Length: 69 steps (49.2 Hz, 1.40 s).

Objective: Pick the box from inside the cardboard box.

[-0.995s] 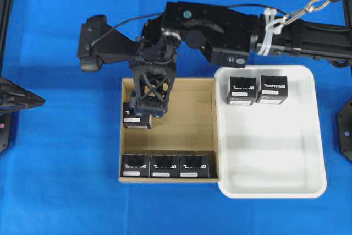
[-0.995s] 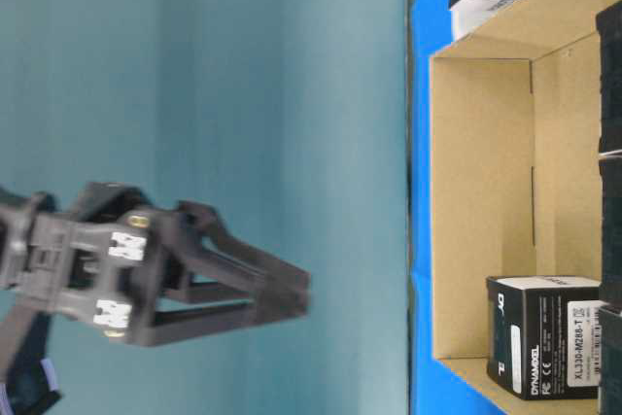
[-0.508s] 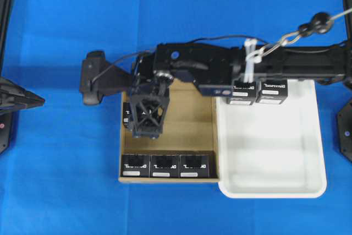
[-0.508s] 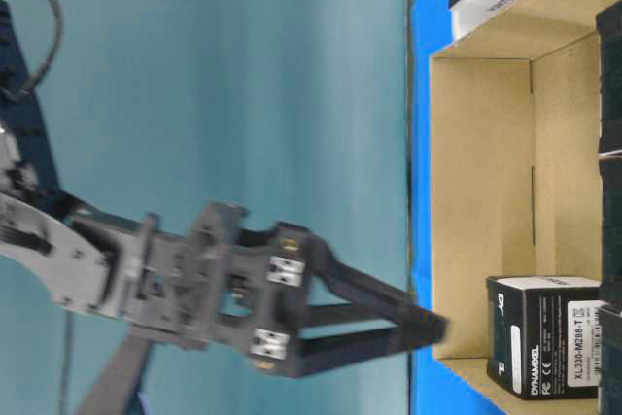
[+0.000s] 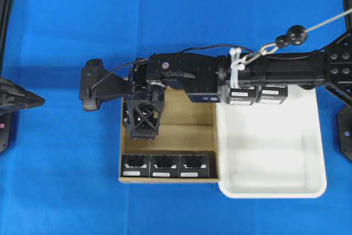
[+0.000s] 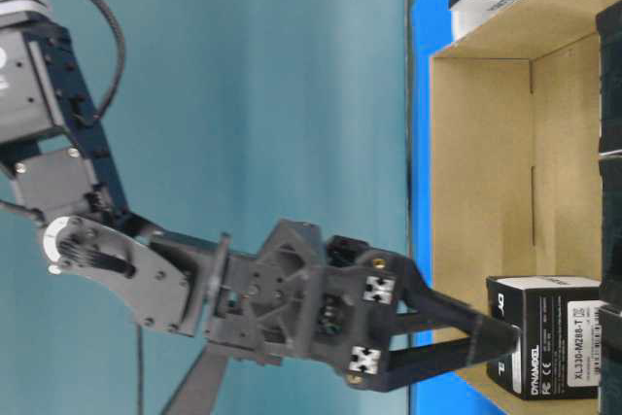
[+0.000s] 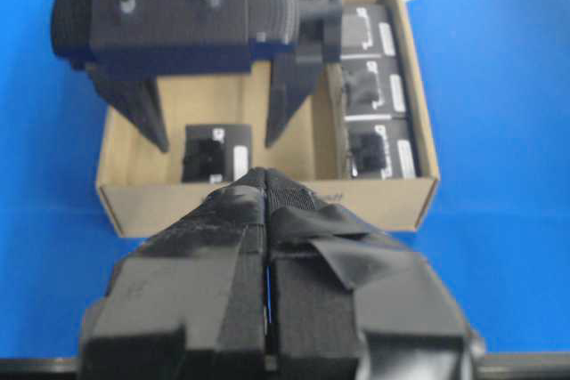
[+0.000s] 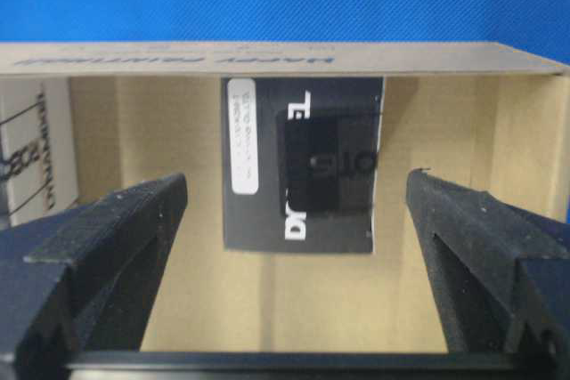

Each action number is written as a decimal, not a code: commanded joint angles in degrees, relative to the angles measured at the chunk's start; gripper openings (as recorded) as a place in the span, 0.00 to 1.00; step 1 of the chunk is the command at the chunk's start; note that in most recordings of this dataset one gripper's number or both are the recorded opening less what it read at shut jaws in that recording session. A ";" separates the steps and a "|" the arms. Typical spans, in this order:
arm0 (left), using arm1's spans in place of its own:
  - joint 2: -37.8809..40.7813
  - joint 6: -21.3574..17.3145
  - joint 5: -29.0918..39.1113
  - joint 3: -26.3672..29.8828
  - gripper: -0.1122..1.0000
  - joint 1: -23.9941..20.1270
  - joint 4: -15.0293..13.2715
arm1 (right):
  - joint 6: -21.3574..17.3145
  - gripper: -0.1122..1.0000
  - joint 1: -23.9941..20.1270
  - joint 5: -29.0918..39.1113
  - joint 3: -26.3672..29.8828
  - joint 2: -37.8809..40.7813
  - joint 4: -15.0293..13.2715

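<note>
Tool (image 8: 294, 211) open over box (image 8: 303, 162)

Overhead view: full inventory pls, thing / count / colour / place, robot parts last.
cardboard box: one, brown, mid-table on the blue cloth.
black cartons in the cardboard box: four; three in a row along its near wall, one by its left wall under the right gripper.
white tray: one, directly right of the cardboard box.
black cartons in the tray: two, far end, partly under the right arm.
left gripper: shut, parked at the left edge.
right gripper: open, down inside the cardboard box, straddling the lone carton.
</note>
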<state>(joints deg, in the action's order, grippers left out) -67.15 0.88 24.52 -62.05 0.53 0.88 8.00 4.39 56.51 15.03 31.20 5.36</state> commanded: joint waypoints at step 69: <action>0.44 0.00 -0.35 1.67 0.04 0.09 0.09 | 0.44 0.94 -0.53 -5.19 -2.20 3.69 -0.18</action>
<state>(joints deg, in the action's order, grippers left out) -67.15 0.88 24.52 -62.05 0.53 0.88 8.53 4.31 51.50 12.74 34.72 5.27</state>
